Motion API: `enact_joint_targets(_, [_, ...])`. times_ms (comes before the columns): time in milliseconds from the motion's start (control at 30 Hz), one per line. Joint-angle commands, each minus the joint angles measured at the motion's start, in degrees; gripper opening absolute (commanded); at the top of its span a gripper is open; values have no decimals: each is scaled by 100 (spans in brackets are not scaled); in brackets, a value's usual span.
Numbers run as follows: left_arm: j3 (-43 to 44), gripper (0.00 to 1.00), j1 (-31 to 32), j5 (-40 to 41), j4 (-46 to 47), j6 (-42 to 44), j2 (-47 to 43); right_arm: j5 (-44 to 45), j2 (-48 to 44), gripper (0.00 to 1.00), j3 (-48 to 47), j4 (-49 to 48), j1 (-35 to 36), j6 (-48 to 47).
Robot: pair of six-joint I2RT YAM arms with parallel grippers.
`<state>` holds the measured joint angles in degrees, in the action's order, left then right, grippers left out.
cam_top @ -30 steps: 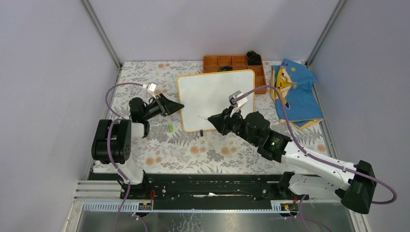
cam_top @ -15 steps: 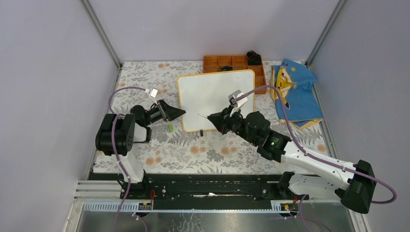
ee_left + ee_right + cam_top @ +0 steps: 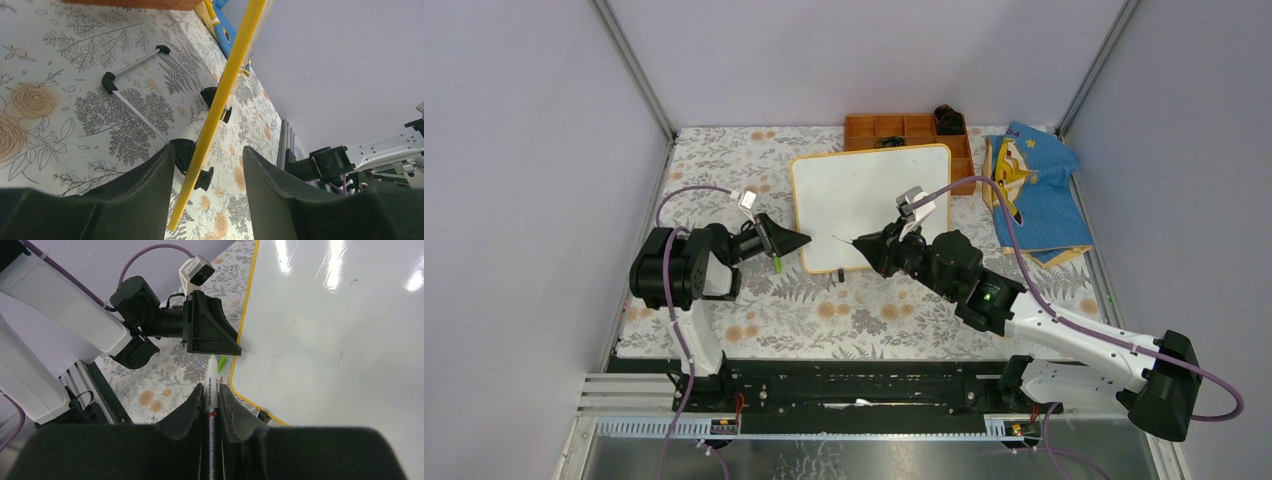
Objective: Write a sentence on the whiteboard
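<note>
The whiteboard (image 3: 864, 200) stands on legs on the floral table, white with a thin yellow-orange frame. No written sentence shows on it, only faint specks. My left gripper (image 3: 802, 240) is open at the board's near left corner. In the left wrist view (image 3: 207, 172) the frame edge (image 3: 222, 95) and a black foot (image 3: 182, 149) lie between the jaws, closer to the left finger. My right gripper (image 3: 869, 245) is shut on a marker (image 3: 210, 390), whose tip hangs over the board's near left edge (image 3: 237, 340). The left gripper also shows in the right wrist view (image 3: 235, 350).
A small green cap (image 3: 777, 264) lies on the table by the left gripper. An orange compartment tray (image 3: 904, 130) stands behind the board with a black object (image 3: 947, 118) at its right end. A blue printed cloth (image 3: 1029, 190) lies at the right. Walls close in both sides.
My left gripper has swung nearer and to the right, from beside the board's left edge to its near left corner. The right gripper and marker have hardly moved.
</note>
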<state>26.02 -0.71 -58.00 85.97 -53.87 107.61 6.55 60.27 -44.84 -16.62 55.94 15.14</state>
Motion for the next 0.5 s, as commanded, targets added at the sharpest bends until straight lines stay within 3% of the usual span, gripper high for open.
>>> enact_joint_targets(0, [-62, 57, 34, -46, 499, 199, 118, 62, -24, 0, -192, -359, 48, -104])
enact_joint_targets(267, [-79, 49, 41, -72, 499, 241, 293, 45, -24, 0, -124, -431, 43, -86])
enact_joint_targets(467, [-95, 35, 46, -12, 499, 269, 359, 25, -7, 0, -96, -448, 48, -52])
